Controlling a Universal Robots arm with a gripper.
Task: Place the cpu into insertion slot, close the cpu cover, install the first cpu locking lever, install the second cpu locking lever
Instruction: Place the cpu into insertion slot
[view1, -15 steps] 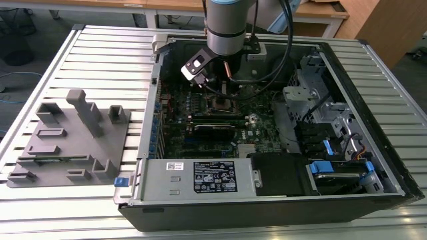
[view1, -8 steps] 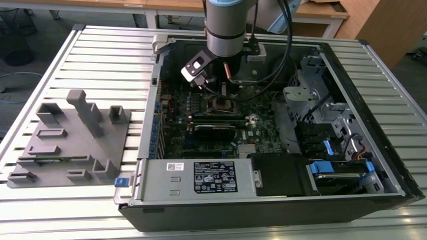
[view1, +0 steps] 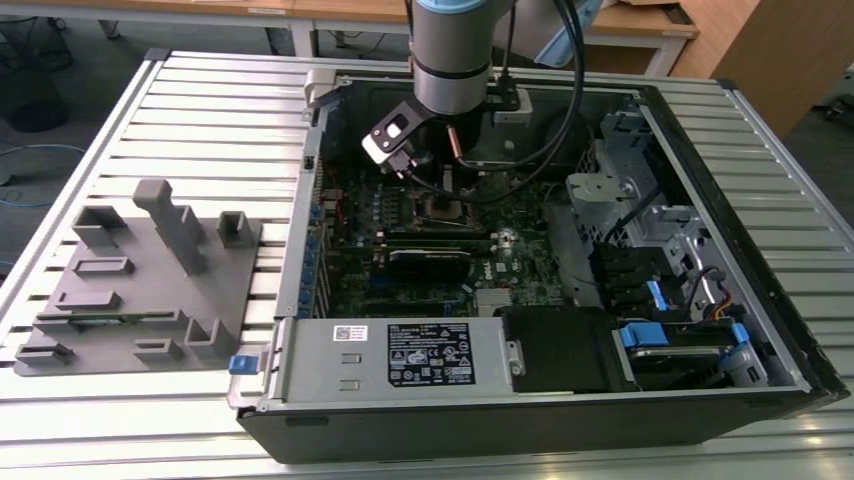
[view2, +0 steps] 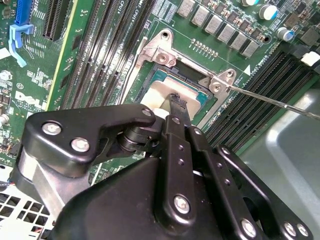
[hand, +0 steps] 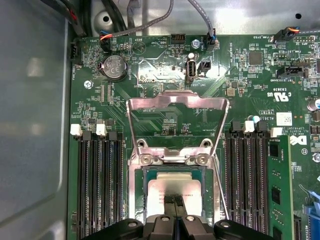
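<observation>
In the exterior view my arm (view1: 454, 70) reaches down into the open computer case over the insertion slot (view1: 442, 207). The cpu (hand: 172, 182), silver-grey on top with a green edge, lies flat inside the insertion slot (hand: 134, 185). My gripper (hand: 175, 201) is shut, its black fingertips together over the cpu's middle. I cannot tell whether they touch it. The cpu cover (hand: 177, 98) stands flipped open on its hinges beyond the slot. A thin locking lever (hand: 220, 190) stands unlatched beside the slot. The second wrist view shows the cpu (view2: 159, 92), gripper (view2: 176, 101) and lever (view2: 270, 100).
Long black memory slots (hand: 100, 185) flank the socket on both sides, with a green stick (hand: 277, 190) in one. The grey power-supply box (view1: 400, 355) sits at the case's front. A grey fixture block (view1: 134, 280) lies on the slatted table at the exterior view's left. Cables hang beside the arm.
</observation>
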